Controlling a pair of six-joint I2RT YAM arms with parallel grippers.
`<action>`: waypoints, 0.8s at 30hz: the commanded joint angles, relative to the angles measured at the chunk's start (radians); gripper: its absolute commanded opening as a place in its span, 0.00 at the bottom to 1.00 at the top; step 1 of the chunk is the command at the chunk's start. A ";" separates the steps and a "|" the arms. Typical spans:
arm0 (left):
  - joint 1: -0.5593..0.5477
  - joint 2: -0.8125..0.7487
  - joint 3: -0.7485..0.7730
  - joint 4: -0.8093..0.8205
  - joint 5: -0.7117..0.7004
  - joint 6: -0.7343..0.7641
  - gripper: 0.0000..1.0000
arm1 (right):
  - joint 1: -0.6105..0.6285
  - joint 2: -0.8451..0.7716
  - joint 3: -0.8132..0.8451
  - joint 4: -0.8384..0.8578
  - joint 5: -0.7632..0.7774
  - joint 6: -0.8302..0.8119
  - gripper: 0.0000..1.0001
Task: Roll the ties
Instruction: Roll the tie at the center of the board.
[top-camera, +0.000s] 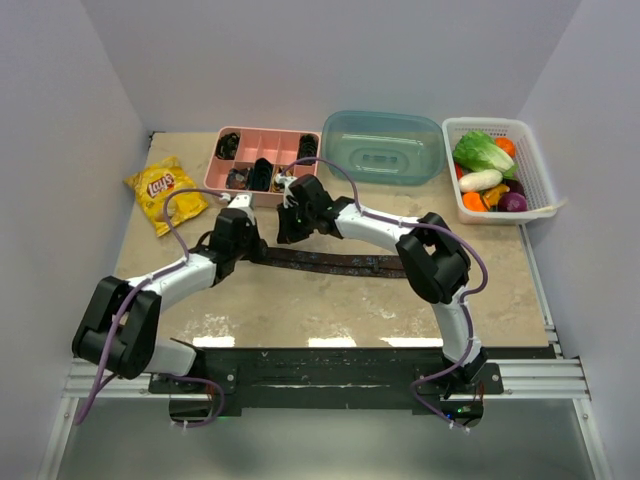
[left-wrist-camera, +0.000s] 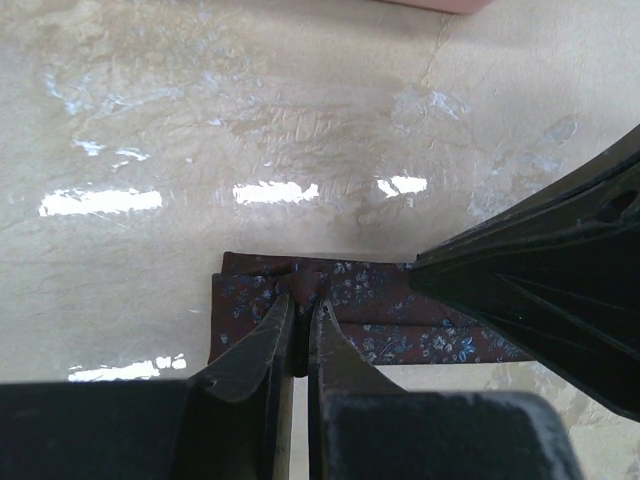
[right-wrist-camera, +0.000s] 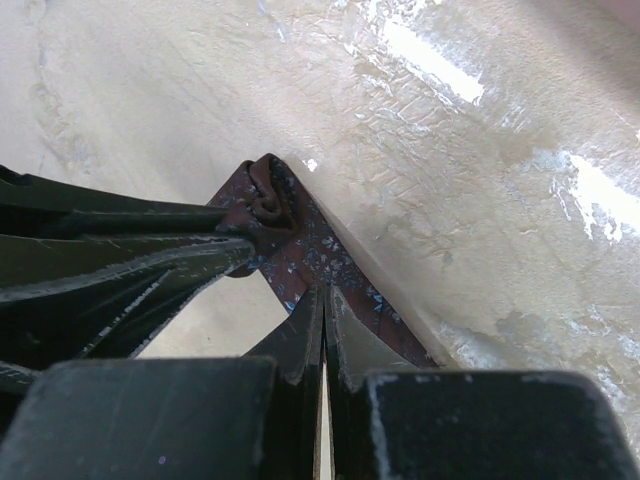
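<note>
Maroon tie (top-camera: 330, 264) full length overhead, blue floral print only close-up

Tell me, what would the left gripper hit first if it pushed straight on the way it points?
The left gripper is pinching the necktie; straight past it, probably bare tabletop, as it seems tilted downward.

The tie (left-wrist-camera: 385, 325) is dark maroon, sprinkled with small pale-blue flowers (it reads near-black from above). The table (top-camera: 330, 310) is mottled beige; the tray (top-camera: 270, 130) pink, the chip bag (top-camera: 160, 190) yellow, the basket (top-camera: 485, 122) white.
</note>
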 joint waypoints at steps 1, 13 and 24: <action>-0.021 0.029 0.030 0.023 -0.011 -0.019 0.02 | -0.004 -0.047 -0.011 0.019 0.007 -0.015 0.00; -0.029 0.042 -0.026 0.152 0.114 -0.089 0.47 | -0.009 -0.045 -0.040 0.038 0.004 -0.004 0.00; -0.029 0.047 -0.096 0.276 0.168 -0.162 0.28 | -0.013 -0.055 -0.057 0.039 0.013 -0.004 0.00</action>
